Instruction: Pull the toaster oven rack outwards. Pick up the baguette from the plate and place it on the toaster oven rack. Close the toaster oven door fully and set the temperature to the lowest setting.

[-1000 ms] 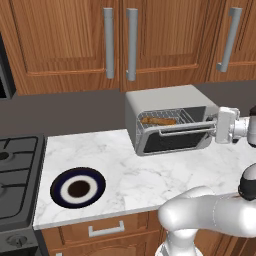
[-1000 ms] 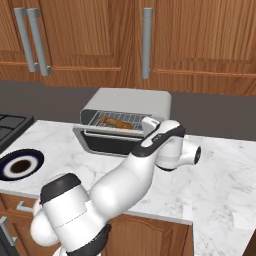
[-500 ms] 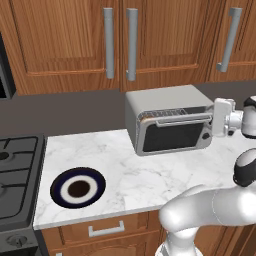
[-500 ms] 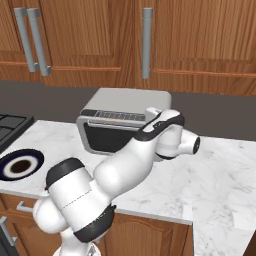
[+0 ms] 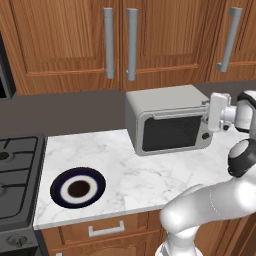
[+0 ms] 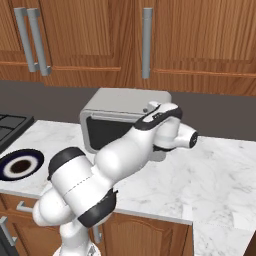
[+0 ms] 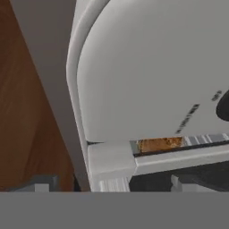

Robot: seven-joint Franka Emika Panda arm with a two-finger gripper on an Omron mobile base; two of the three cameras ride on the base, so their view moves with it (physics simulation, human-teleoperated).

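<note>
The light-grey toaster oven (image 5: 167, 120) stands at the back of the marble counter, also seen behind my arm (image 6: 117, 107). Its dark-glass door (image 5: 172, 132) is up against the front. Up close, a thin slit beside the door (image 7: 179, 157) shows a strip of the golden-brown baguette (image 7: 160, 144) and some wires of the rack (image 7: 206, 138). My gripper (image 5: 207, 113) is at the oven's upper right front corner, beside the control panel (image 7: 147, 76) and a dark knob (image 5: 205, 135). It is open (image 7: 112, 184) and holds nothing. The navy-rimmed plate (image 5: 78, 187) lies bare at the counter's left.
A black stove (image 5: 15, 175) borders the counter on the left. Wooden cabinets with silver bar handles (image 5: 131, 42) hang above the oven. The counter's front edge (image 5: 120, 212) runs above a drawer. Open marble lies between the plate and the oven.
The oven door has swung up from hanging open, with the baguette on the rack in sight, to almost shut. My gripper rose a little at the oven's right front corner, still open.
</note>
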